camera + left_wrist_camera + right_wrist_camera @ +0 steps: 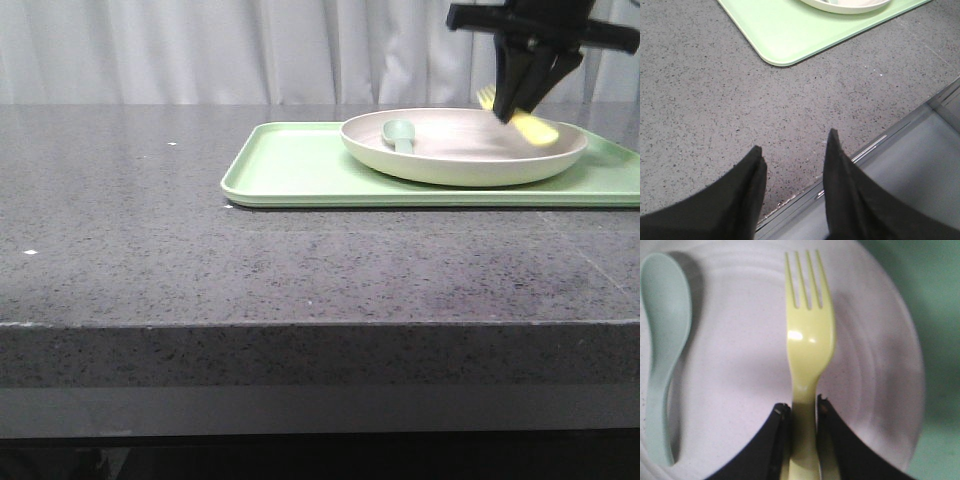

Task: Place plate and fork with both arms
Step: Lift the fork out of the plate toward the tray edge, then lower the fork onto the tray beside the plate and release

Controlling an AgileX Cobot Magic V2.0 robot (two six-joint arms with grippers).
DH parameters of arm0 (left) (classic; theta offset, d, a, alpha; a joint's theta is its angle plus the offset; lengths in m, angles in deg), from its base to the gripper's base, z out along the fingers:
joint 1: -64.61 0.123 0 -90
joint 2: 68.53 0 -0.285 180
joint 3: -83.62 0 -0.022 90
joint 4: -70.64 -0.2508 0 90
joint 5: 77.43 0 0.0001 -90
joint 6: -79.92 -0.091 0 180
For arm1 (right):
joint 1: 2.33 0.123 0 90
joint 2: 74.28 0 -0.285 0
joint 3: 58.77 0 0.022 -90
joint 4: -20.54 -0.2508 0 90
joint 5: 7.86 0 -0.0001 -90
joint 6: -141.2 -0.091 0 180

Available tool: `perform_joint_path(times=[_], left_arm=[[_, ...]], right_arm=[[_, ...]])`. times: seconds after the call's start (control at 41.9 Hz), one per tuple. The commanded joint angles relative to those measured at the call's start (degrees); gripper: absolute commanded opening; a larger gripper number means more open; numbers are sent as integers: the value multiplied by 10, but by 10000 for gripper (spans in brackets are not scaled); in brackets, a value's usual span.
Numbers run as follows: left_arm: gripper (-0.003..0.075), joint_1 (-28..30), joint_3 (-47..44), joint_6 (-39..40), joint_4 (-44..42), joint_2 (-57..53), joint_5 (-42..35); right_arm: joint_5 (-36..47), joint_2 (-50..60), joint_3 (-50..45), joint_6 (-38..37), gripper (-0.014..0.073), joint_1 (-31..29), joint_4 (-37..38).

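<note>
**Yellow fork held over plate: release stage**

Yellow plastic, the fork [809, 345] is clamped by its handle in the right tool [527, 100], with the tines pointing away from the wrist. The fork hangs over the right half of the cream plate [465, 160]. The plate sits on a light-green tray [290, 165] at the right rear of the grey speckled tabletop [200, 260]. A pale green spoon [400, 133] lies in the left part of the plate, well apart from the fork.

The left tool [795, 150] is parted, holds nothing, and hovers over bare tabletop near its front edge.

**Risks**
- Whether the fork touches the plate cannot be told. A release from height could make the light fork bounce or slide up the sloped wall.
- The fork end sits near the plate's right rim in the front view; a release there may leave it tipping over the rim onto the tray.
- A descent too deep would press the fingers into the plate and shift it.

**Clearances**
- Open plate floor lies between spoon and fork.
- The tabletop left of the tray shows only bare stone.
- The tray's right end runs out of view.
</note>
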Motion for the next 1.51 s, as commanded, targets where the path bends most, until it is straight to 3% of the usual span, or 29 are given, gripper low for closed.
perform_joint_path(times=[0.0,0.143,0.502,1.29,1.481], left_arm=[[283,3,14,0,16,-1,-35],[283,3,14,0,16,-1,-35],[283,3,14,0,16,-1,-35],[283,3,14,0,16,-1,-35],[283,3,14,0,16,-1,-35]], right_arm=[[-19,61,18,7,32,-5,34],[-46,79,18,7,32,-24,67],[-56,75,17,31,32,-99,54],[-57,-15,15,92,34,-103,-20],[-57,-16,15,92,114,-103,-20]])
